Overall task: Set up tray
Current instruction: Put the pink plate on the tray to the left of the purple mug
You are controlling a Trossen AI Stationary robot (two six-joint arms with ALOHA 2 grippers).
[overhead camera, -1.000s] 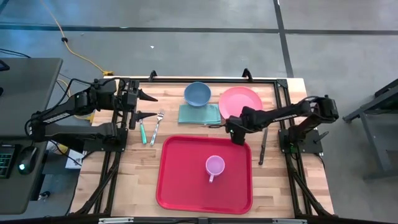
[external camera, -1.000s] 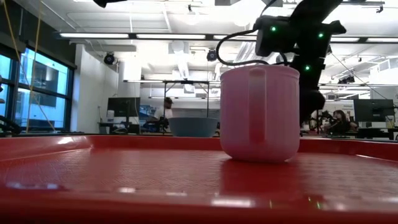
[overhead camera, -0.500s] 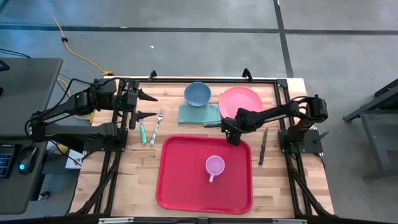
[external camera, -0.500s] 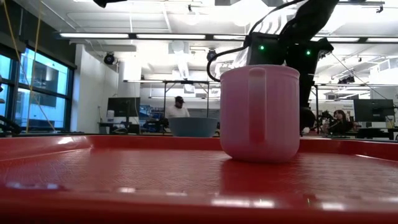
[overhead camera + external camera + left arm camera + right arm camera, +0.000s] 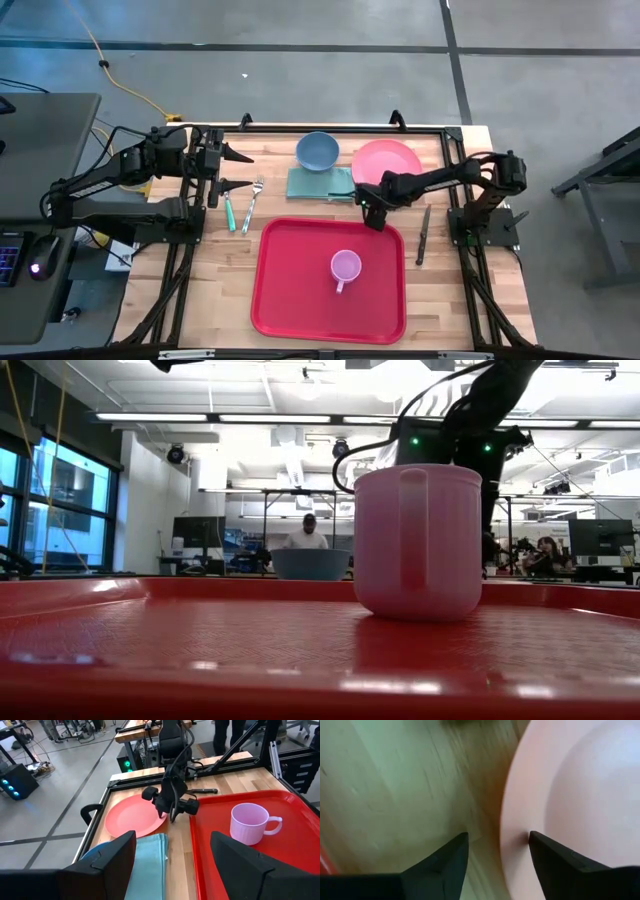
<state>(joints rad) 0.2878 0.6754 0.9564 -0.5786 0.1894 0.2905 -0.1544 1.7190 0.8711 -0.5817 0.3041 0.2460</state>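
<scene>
Your red tray point(image 5: 300, 290) lies flat at the table's near middle with a pink mug point(image 5: 345, 268) upright on it, handle toward the near edge. Your right gripper point(image 5: 372, 203) is low between the tray's far right corner and the pink plate point(image 5: 392, 158), jaws apart astride the plate's rim point(image 5: 512, 835), nothing clamped. Your left gripper point(image 5: 236, 170) waits over the table's left side above the fork point(image 5: 252, 200), jaws wide apart and empty; the blue bowl point(image 5: 317, 150) sits just beyond the teal napkin point(image 5: 318, 184).
</scene>
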